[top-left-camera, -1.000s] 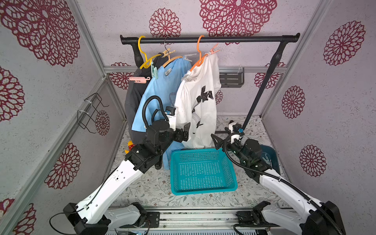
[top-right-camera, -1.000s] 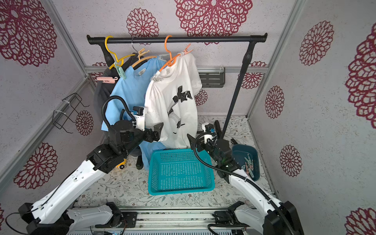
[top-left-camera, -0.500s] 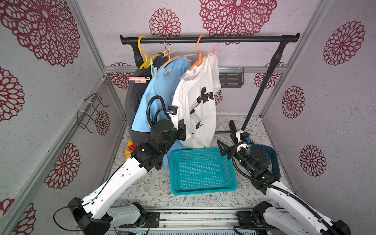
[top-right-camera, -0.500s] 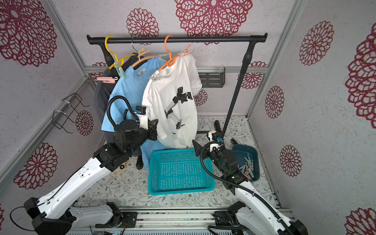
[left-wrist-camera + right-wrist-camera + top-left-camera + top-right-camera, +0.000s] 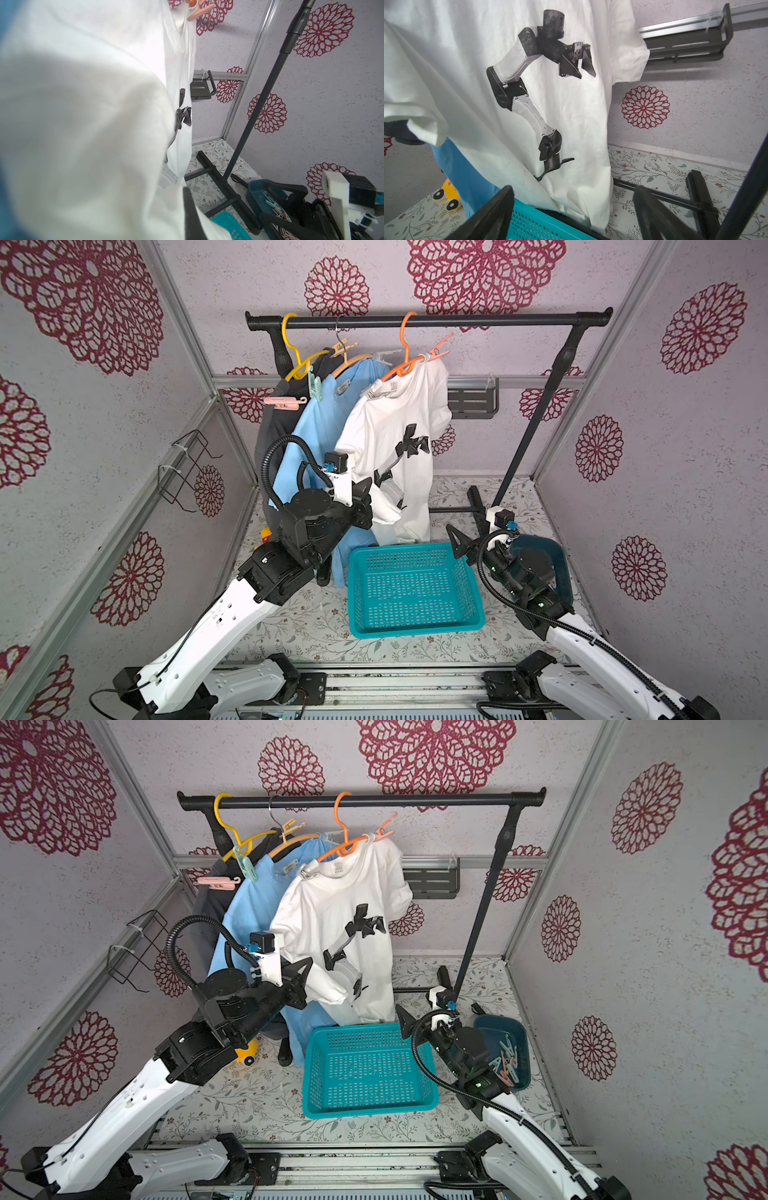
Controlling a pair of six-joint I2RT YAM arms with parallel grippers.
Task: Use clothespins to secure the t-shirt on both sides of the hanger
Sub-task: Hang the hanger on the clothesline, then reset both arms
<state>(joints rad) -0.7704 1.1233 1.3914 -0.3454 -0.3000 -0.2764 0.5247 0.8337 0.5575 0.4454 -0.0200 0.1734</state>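
The white t-shirt (image 5: 395, 439) with a robot-arm print hangs on an orange hanger (image 5: 409, 360) from the black rail. A peach clothespin (image 5: 438, 350) sits on its far shoulder and a whitish clothespin (image 5: 307, 869) on the near shoulder. My left gripper (image 5: 365, 493) is shut on the shirt's near sleeve; in the left wrist view white cloth (image 5: 83, 104) hides all but one finger (image 5: 191, 214). My right gripper (image 5: 574, 188) stands open and holds nothing, low by the shirt's hem, above the basket's far right corner. Several loose clothespins (image 5: 505, 1056) lie in a dark blue bin (image 5: 521, 1036).
A teal basket (image 5: 415, 589) sits on the floor between the arms. A blue t-shirt (image 5: 320, 431) and a dark one hang left of the white shirt, with mint (image 5: 316, 385) and pink (image 5: 284, 402) pins. The rack's slanted pole (image 5: 536, 423) and foot bars stand behind my right arm.
My left gripper was open a second ago; it has risen slightly toward the shirt and shut on the sleeve. My right gripper has drawn back from the hem, still open.
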